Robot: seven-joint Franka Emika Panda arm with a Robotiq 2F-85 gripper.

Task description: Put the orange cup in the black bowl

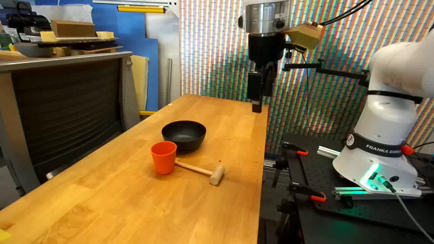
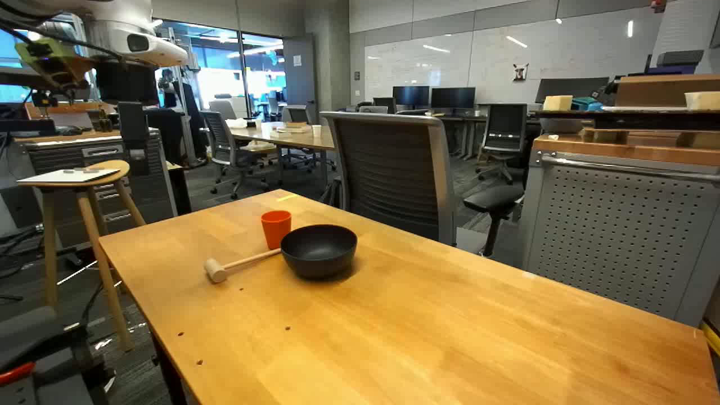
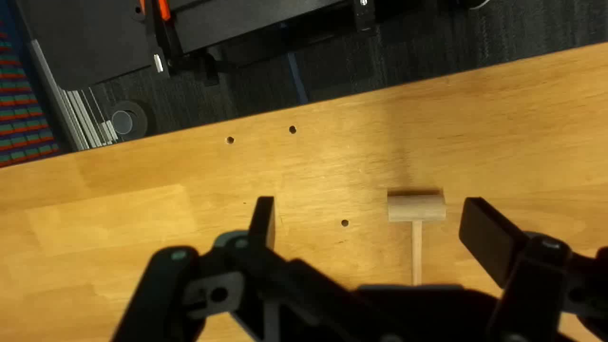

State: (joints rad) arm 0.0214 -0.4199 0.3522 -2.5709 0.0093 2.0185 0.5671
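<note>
The orange cup [image 1: 163,159] stands upright on the wooden table in an exterior view, and it also shows in the exterior view [image 2: 276,229]. The black bowl [image 1: 188,145] stands upright beside the cup, close to it; it shows in both exterior views [image 2: 319,267]. The bowl's visible inside holds nothing. My gripper [image 1: 257,106] hangs high above the table near its robot-side edge, away from cup and bowl. In the wrist view the gripper's fingers [image 3: 370,209] are wide apart with nothing between them. Cup and bowl are out of the wrist view.
A wooden mallet [image 1: 217,175] lies on the table [image 1: 135,210], its handle reaching towards the cup and bowl. It also shows in the wrist view [image 3: 416,207], below the fingers. A chair [image 2: 394,174] stands at the table's far side. The robot's black base table [image 1: 322,210] has clamps along its edge.
</note>
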